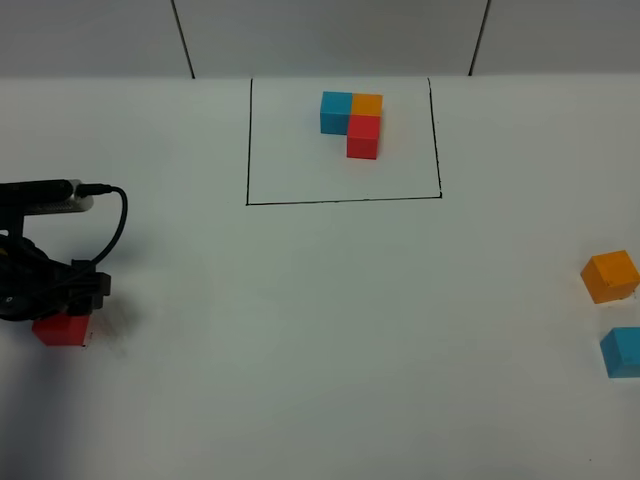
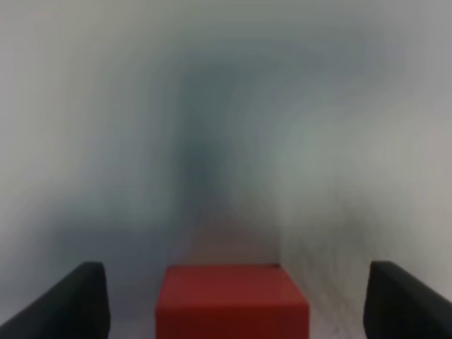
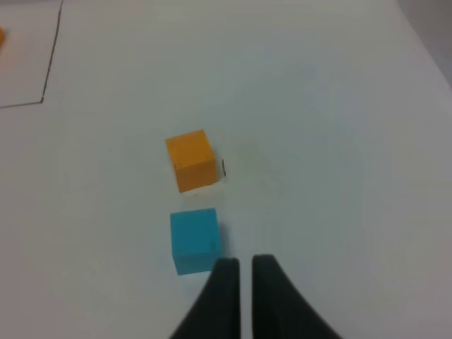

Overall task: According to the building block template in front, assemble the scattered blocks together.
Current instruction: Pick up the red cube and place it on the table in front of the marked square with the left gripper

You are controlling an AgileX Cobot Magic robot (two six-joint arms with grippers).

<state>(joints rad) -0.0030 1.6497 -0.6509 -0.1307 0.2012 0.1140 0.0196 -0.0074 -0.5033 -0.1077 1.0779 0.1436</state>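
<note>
Though plain, white tabletop [image 1: 320, 330], panelled wall [image 1: 330, 35].

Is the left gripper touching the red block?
Apart. In the left wrist view the open left gripper straddles the red block, with a clear gap between the block and each finger.

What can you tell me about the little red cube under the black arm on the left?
The red cube is small, plain and matte, with crisp edges. It sits flat on the white table, far left in the overhead view, partly hidden beneath the left gripper, whose open fingers flank it without touching.
</note>
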